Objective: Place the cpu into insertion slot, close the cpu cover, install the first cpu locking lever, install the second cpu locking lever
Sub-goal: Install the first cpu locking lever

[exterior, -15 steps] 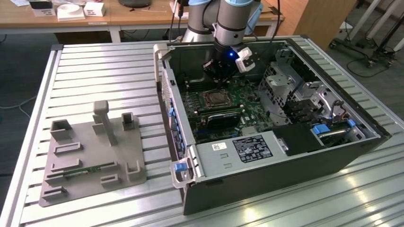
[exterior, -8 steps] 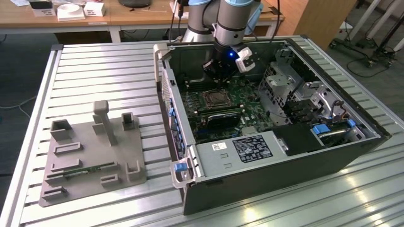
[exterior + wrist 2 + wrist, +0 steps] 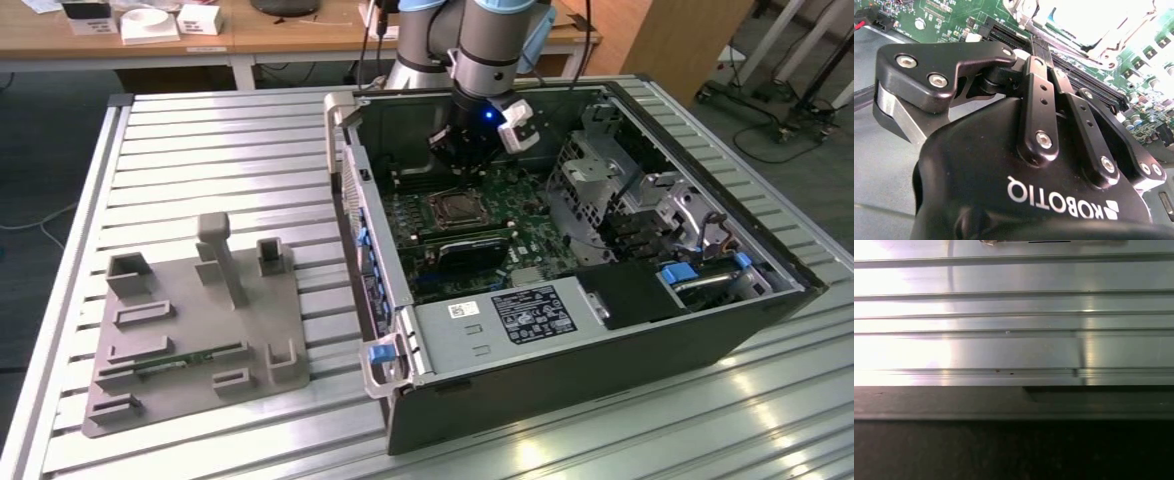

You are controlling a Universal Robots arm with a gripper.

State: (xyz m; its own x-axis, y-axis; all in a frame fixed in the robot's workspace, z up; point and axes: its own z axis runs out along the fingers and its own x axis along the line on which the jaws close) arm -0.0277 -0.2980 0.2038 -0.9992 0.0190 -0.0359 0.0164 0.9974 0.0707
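Our claw [image 3: 463, 158] hangs inside the open computer case [image 3: 601, 370], low over the motherboard [image 3: 534, 215]. It stands fully shut and carries nothing. Just beside it, at six o'clock in the exterior view, the cpu [image 3: 459, 208] appears to lie flat in its socket, a grey square inside a darker frame. We judge the chip light, stiff and thin, slick on its metal top and fragile underneath, so it is best taken by two opposite edges. At eight o'clock, well apart on the ribbed table [image 3: 200, 150], sits a grey fixture [image 3: 200, 330].
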